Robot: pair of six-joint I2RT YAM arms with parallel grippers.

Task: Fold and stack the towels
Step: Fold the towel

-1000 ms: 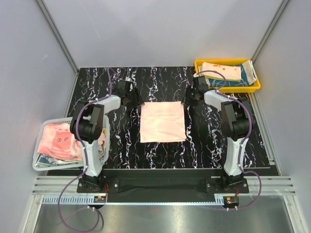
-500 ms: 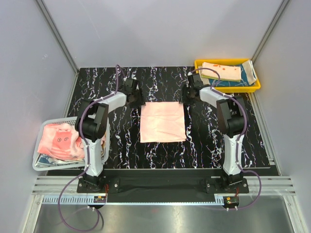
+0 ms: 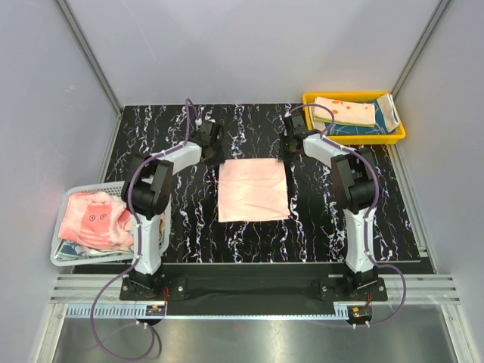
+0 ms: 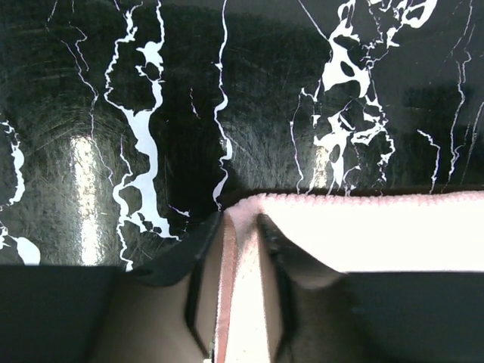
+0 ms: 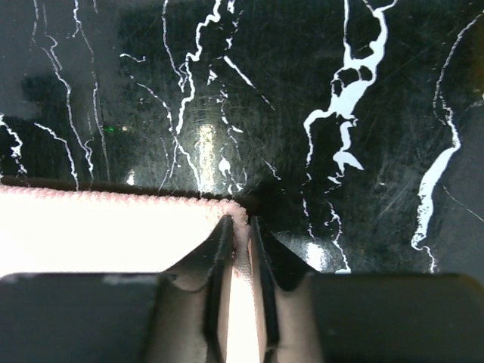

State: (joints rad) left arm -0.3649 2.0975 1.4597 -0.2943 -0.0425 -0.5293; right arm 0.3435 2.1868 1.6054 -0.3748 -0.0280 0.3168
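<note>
1. Far left, the basket (image 3: 91,187) holds loose towels (image 3: 94,219) in a heap, waiting their turn.
2. Now the left fingers (image 4: 240,227): they're down at the far left corner of the pink towel (image 3: 253,189), nearly closed, with the hem pinched between them. From the wrist view the cloth fills the narrow gap, so I'd call that a grip.
3. The pink towel itself lies flat and square in the middle of the worktop (image 3: 189,227), between the two arms, not yet folded.
4. The right fingers (image 5: 237,223) mirror that at the far right corner, narrowed to a slit with the corner's edge caught between them.
5. To fold well from here, I'd say lift both corners together, only just off the worktop, and bring them evenly toward the near edge so the hems meet. If one side leads, the fold will skew. The right bite looks thin, so a gentle lift is safer.
6. Far right, the tray (image 3: 348,95) carries folded towels (image 3: 344,112), the stack this one should join.
</note>
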